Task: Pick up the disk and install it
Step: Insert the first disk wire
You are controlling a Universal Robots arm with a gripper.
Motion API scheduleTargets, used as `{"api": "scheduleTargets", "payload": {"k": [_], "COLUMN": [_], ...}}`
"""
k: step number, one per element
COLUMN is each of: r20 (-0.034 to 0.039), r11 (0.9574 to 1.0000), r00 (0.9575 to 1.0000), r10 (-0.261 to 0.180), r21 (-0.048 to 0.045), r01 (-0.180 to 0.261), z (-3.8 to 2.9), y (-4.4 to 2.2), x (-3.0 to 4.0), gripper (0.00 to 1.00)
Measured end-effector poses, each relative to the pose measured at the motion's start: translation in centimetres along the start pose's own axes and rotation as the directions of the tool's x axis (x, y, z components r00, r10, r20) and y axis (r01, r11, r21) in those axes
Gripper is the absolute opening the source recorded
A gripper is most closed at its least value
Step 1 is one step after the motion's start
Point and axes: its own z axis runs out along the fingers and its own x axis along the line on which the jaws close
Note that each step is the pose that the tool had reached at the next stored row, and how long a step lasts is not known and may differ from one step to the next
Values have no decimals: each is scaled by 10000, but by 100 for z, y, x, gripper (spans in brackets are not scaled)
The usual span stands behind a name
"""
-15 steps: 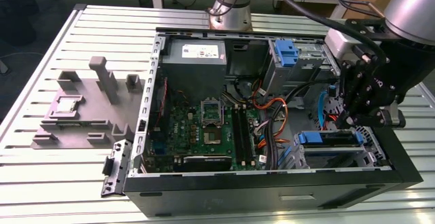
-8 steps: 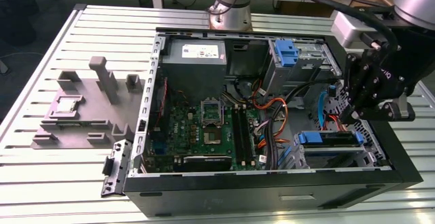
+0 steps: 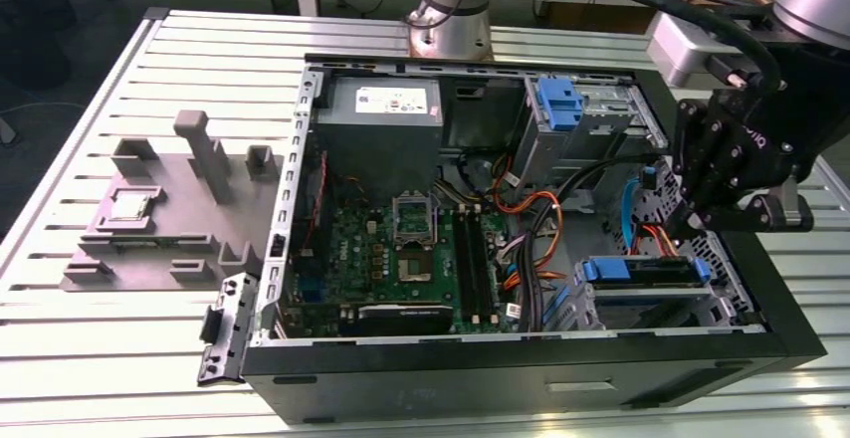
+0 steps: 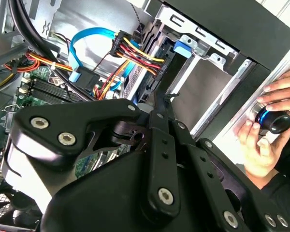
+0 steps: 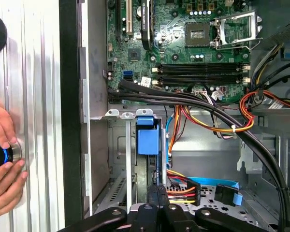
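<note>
Black gripper (image 5: 157, 212) linkage sits closest to the lens in both wrist views, its fingers drawn together with nothing seen between them. Just beyond it, the disk (image 5: 147, 145) stands edge-on in the drive cage (image 5: 117, 159), its blue carrier tab showing. Seating it well likely means pressing straight along the bay rails, clear of the coloured cables (image 5: 210, 123). Outside the computer case (image 3: 531, 368), a person's hand (image 5: 2, 164) holds a knob on the slatted metal tabletop (image 3: 133, 358).
</note>
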Motion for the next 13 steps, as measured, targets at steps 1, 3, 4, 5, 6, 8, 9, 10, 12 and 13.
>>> {"api": "scheduleTargets", "payload": {"k": [1,3,4,5,6,8,9,10,12,13], "r20": [0,1,0,1,0,0,0,0,1,0], "r11": [10000,10000,10000,10000,10000,10000,10000,10000,10000,10000], "r00": [10000,10000,10000,10000,10000,10000,10000,10000,10000,10000], "r10": [0,0,0,0,0,0,0,0,0,3], "r21": [0,0,0,0,0,0,0,0,-1,-3], "r01": [0,0,0,0,0,0,0,0,0,-3], "z": [0,0,0,0,0,0,0,0,-1,-2], "y": [2,4,5,6,7,8,9,9,9,10], "x": [0,0,0,0,0,0,0,0,-11,-21], "gripper": [11,11,11,11,11,11,11,11,11,11]}}
